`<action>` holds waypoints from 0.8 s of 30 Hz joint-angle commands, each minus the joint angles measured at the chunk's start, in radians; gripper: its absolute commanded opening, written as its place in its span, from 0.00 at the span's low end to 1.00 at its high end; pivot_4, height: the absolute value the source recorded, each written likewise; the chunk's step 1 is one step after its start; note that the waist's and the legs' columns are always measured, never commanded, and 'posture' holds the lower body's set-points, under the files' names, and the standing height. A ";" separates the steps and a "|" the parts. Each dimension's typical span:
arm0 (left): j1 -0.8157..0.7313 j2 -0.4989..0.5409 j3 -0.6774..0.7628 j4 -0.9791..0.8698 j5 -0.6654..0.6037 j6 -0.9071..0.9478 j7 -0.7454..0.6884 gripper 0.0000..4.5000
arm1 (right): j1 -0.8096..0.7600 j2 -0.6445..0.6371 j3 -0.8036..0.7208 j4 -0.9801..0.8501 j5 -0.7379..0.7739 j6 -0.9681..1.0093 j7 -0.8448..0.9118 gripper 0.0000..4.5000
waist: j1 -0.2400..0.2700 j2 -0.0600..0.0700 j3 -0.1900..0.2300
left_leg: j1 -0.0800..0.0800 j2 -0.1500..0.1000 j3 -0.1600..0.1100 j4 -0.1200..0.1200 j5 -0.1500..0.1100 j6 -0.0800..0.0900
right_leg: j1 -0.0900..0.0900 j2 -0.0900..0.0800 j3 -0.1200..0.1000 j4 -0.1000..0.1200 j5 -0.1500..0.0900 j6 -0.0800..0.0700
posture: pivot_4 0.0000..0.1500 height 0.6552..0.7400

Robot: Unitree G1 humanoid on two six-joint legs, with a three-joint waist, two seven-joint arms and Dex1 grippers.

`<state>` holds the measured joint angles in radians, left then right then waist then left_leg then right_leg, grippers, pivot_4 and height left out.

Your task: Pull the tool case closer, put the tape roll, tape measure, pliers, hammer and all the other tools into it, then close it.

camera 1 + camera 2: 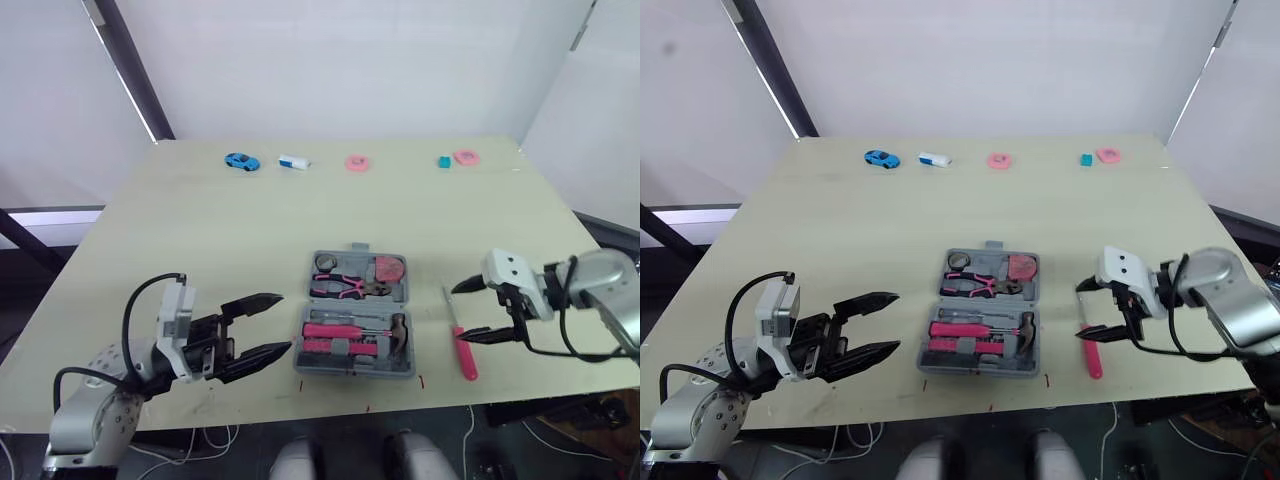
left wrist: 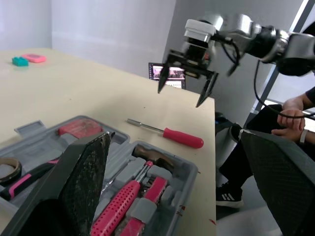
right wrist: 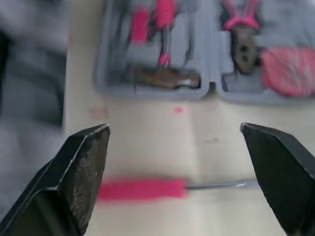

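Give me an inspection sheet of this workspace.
Surface: pale table, no spills seen.
Job's things: tool case open, holding pliers and hammer; screwdriver on the table to its right.
Clutter: toy car, teal block, two pink round items along the far edge.
Grippers: left gripper open beside the case; right gripper open over the screwdriver.
Cables: black cable looped on each arm.
Surroundings: white walls; a person's hand beyond the table edge.

Tool case (image 1: 970, 371) lies open on the table (image 1: 890, 220), pliers (image 1: 975, 286) and hammer (image 1: 1026, 328) seated inside. Pink screwdriver (image 1: 1092, 360) lies just right of it. Right gripper (image 1: 1081, 312) is spread above the screwdriver, and left gripper (image 1: 897, 321) is spread left of the case.
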<state>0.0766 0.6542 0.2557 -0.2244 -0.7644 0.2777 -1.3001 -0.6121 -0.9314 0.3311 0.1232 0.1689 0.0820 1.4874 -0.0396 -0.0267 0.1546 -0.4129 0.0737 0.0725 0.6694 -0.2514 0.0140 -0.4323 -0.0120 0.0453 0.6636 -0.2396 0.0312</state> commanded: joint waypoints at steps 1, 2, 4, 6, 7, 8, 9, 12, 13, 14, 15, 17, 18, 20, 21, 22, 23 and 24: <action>0.007 -0.002 0.011 -0.030 -0.012 -0.004 0.007 1.00 | -0.129 0.049 0.098 0.244 -0.147 -0.361 0.116 0.99 | 0.006 0.000 0.000 | 0.000 0.000 -0.001 0.000 0.000 0.000 | 0.000 0.000 -0.001 0.000 0.000 0.000 | 1.00 1.00; 0.007 -0.003 0.011 -0.032 -0.013 -0.003 0.008 1.00 | -0.159 0.062 0.118 0.299 -0.169 -0.424 0.124 0.99 | 0.006 0.001 0.001 | 0.000 0.000 0.000 0.000 0.000 0.000 | 0.000 0.000 -0.001 0.000 0.000 0.000 | 1.00 1.00; 0.012 -0.002 0.013 -0.035 -0.015 -0.002 0.008 1.00 | -0.246 0.100 0.207 0.445 -0.240 -0.625 0.127 0.99 | 0.006 0.002 0.001 | -0.001 0.000 0.000 0.000 0.000 0.000 | 0.000 0.000 0.000 0.000 0.000 0.000 | 1.00 1.00; 0.015 -0.001 0.014 -0.037 -0.017 -0.001 0.007 1.00 | -0.316 0.133 0.291 0.570 -0.296 -0.810 0.127 0.99 | 0.004 0.002 0.001 | -0.001 0.000 0.001 0.000 0.000 0.000 | 0.000 -0.001 0.000 0.000 0.000 0.000 | 1.00 1.00; 0.015 -0.001 0.014 -0.037 -0.017 -0.001 0.008 1.00 | -0.340 0.149 0.319 0.619 -0.315 -0.882 0.127 0.99 | 0.003 0.002 0.001 | 0.000 0.000 0.001 0.000 0.000 0.000 | 0.000 -0.001 0.000 0.000 0.000 -0.001 | 1.00 1.00; 0.015 -0.001 0.013 -0.038 -0.017 -0.001 0.008 1.00 | -0.365 0.165 0.353 0.669 -0.337 -0.956 0.127 0.99 | 0.003 0.002 0.001 | 0.000 0.000 0.001 0.000 0.000 0.000 | 0.000 -0.001 0.000 0.000 0.000 -0.001 | 1.00 1.00; 0.015 -0.001 0.013 -0.038 -0.017 0.000 0.008 1.00 | -0.384 0.177 0.374 0.710 -0.352 -1.010 0.127 0.99 | 0.003 0.002 0.001 | 0.000 0.000 0.001 0.000 0.000 0.000 | 0.000 -0.001 0.000 0.000 0.000 -0.001 | 1.00 1.00; 0.017 -0.002 0.012 -0.043 -0.017 -0.001 0.010 1.00 | -0.423 0.239 0.402 0.836 -0.402 -1.172 0.126 0.99 | 0.004 0.002 0.001 | 0.000 0.000 0.001 0.000 0.000 0.000 | 0.000 -0.001 0.000 0.000 0.000 -0.001 | 1.00 1.00; 0.019 -0.003 0.013 -0.044 -0.018 -0.002 0.010 1.00 | -0.433 0.260 0.409 0.870 -0.419 -1.209 0.115 0.99 | 0.003 0.002 0.001 | 0.000 0.000 0.001 0.000 0.000 0.000 | 0.000 -0.001 0.000 0.000 0.000 -0.001 | 1.00 1.00; 0.022 -0.004 0.014 -0.046 -0.018 -0.003 0.010 1.00 | -0.440 0.278 0.412 0.898 -0.431 -1.227 0.105 0.99 | 0.003 0.002 0.001 | 0.000 0.000 0.001 0.000 0.000 0.000 | 0.000 -0.001 0.000 0.001 0.000 -0.001 | 1.00 1.00; 0.025 -0.005 0.014 -0.049 -0.018 -0.004 0.011 1.00 | -0.447 0.292 0.414 0.925 -0.450 -1.248 0.090 0.99 | 0.002 0.002 0.002 | 0.000 0.000 0.001 0.000 0.000 0.000 | 0.000 -0.001 0.000 0.001 0.000 -0.001 | 1.00 1.00; 0.035 -0.007 0.016 -0.056 -0.018 -0.007 0.015 1.00 | -0.450 0.315 0.418 0.968 -0.482 -1.282 0.060 0.99 | 0.002 0.002 0.002 | 0.000 0.000 0.002 0.000 0.000 0.000 | 0.000 -0.002 0.000 0.002 0.000 -0.001 | 1.00 1.00; 0.040 -0.009 0.018 -0.060 -0.018 -0.009 0.016 1.00 | -0.447 0.323 0.422 0.985 -0.499 -1.292 0.047 0.99 | 0.002 0.002 0.002 | 0.000 0.000 0.002 0.000 0.000 0.000 | 0.000 -0.002 0.000 0.002 0.000 -0.001 | 1.00 1.00; 0.050 -0.010 0.022 -0.064 -0.018 -0.011 0.018 1.00 | -0.445 0.331 0.423 1.010 -0.528 -1.304 0.022 0.79 | 0.002 0.003 0.002 | 0.001 0.000 0.002 0.000 0.000 -0.001 | 0.000 -0.002 0.000 0.002 0.000 -0.002 | 1.00 1.00; 0.055 -0.011 0.024 -0.066 -0.017 -0.013 0.018 1.00 | -0.445 0.332 0.422 1.020 -0.541 -1.310 0.009 0.68 | 0.002 0.003 0.002 | 0.001 0.000 0.002 0.000 0.000 -0.001 | 0.000 -0.002 0.000 0.003 0.000 -0.002 | 1.00 1.00; 0.060 -0.011 0.027 -0.066 -0.017 -0.015 0.017 1.00 | -0.446 0.330 0.422 1.029 -0.556 -1.316 -0.006 0.56 | 0.003 0.003 0.002 | 0.001 0.000 0.002 0.000 0.000 -0.001 | 0.000 -0.002 0.000 0.003 0.000 -0.002 | 1.00 1.00; 0.063 -0.011 0.030 -0.065 -0.017 -0.016 0.015 1.00 | -0.447 0.325 0.420 1.037 -0.565 -1.322 -0.017 0.44 | 0.003 0.003 0.002 | 0.001 0.000 0.001 0.001 0.000 -0.001 | 0.000 -0.002 0.000 0.004 0.000 -0.003 | 1.00 1.00; 0.065 -0.011 0.031 -0.063 -0.017 -0.018 0.014 1.00 | -0.449 0.319 0.419 1.043 -0.576 -1.329 -0.028 0.32 | 0.003 0.003 0.002 | 0.001 0.000 0.002 0.001 0.000 -0.001 | 0.000 -0.002 0.000 0.004 0.000 -0.003 | 1.00 1.00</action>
<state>0.1387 0.6418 0.2662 -0.2556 -0.7679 0.2765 -1.2826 -1.0449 -0.5942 0.7566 1.1585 -0.3930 -1.2293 1.4727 -0.0370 -0.0239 0.1564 -0.4112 0.0734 0.0745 0.6703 -0.2510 0.0134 -0.4322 -0.0141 0.0457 0.6683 -0.2401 0.0281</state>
